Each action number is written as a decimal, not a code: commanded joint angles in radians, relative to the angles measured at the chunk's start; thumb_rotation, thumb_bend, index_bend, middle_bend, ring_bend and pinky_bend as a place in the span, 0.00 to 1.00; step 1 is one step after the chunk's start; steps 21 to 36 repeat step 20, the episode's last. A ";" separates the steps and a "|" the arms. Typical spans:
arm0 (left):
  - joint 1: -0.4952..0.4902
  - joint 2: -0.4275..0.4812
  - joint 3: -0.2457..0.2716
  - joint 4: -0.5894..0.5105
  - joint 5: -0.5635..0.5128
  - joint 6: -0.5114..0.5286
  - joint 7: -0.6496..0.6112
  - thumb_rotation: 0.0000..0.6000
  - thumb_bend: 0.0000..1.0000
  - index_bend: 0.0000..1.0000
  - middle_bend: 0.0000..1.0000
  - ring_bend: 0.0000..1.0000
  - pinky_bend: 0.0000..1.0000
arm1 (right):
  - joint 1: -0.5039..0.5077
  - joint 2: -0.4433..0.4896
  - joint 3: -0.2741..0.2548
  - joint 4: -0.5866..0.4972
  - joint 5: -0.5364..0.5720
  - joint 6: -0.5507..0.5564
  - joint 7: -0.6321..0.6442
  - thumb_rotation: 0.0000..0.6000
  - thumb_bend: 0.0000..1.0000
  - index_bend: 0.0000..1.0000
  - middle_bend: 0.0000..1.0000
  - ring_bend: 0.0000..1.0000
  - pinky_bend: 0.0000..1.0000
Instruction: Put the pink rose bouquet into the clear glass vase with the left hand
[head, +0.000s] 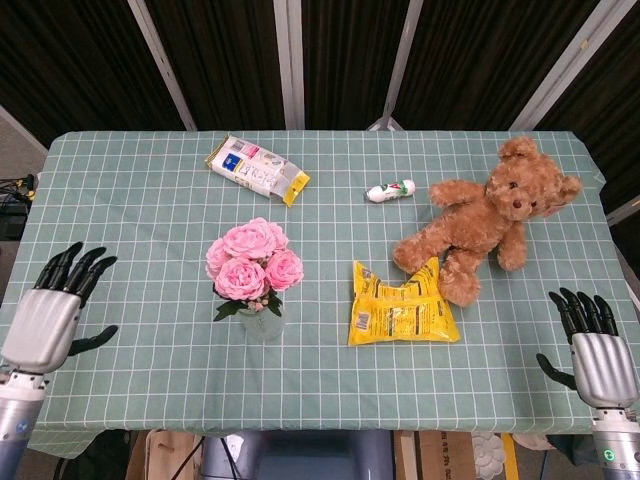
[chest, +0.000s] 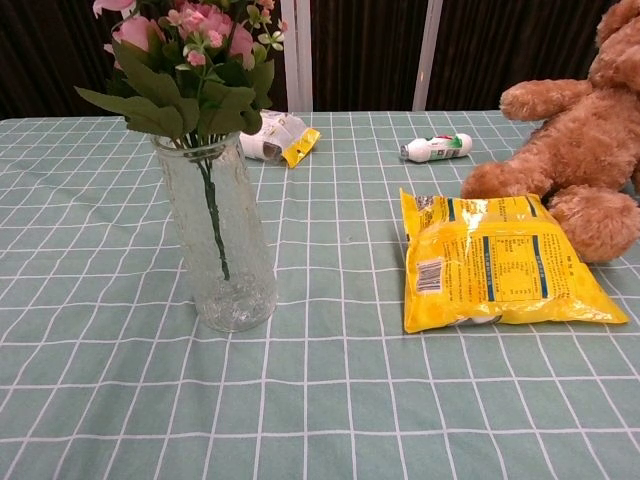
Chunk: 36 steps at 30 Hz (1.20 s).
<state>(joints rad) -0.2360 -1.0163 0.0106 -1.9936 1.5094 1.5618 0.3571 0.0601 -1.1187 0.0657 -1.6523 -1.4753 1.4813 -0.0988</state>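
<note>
The pink rose bouquet (head: 251, 265) stands in the clear glass vase (head: 262, 322) left of the table's middle. In the chest view its stems run down inside the glass vase (chest: 218, 240), with leaves and pink blooms (chest: 192, 40) above the rim. My left hand (head: 50, 310) hangs off the table's left front edge, fingers spread, holding nothing, well away from the vase. My right hand (head: 592, 345) is at the right front corner, fingers apart and empty. Neither hand shows in the chest view.
A yellow snack bag (head: 400, 305) lies right of the vase, with a brown teddy bear (head: 488, 215) behind it. A small white bottle (head: 389, 190) and a white and yellow packet (head: 256, 168) lie toward the far edge.
</note>
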 joint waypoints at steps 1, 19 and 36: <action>0.098 -0.092 0.060 0.145 0.004 0.053 -0.027 1.00 0.12 0.17 0.09 0.00 0.09 | 0.000 0.009 -0.008 -0.001 -0.015 0.000 0.009 1.00 0.24 0.11 0.11 0.06 0.00; 0.140 -0.121 0.000 0.303 0.021 0.082 -0.290 1.00 0.13 0.17 0.09 0.00 0.09 | 0.007 0.011 -0.015 0.004 -0.030 -0.012 0.007 1.00 0.24 0.11 0.11 0.06 0.00; 0.147 -0.121 -0.005 0.307 0.029 0.101 -0.305 1.00 0.13 0.17 0.09 0.00 0.09 | 0.009 0.010 -0.015 0.006 -0.027 -0.015 0.006 1.00 0.24 0.11 0.11 0.06 0.00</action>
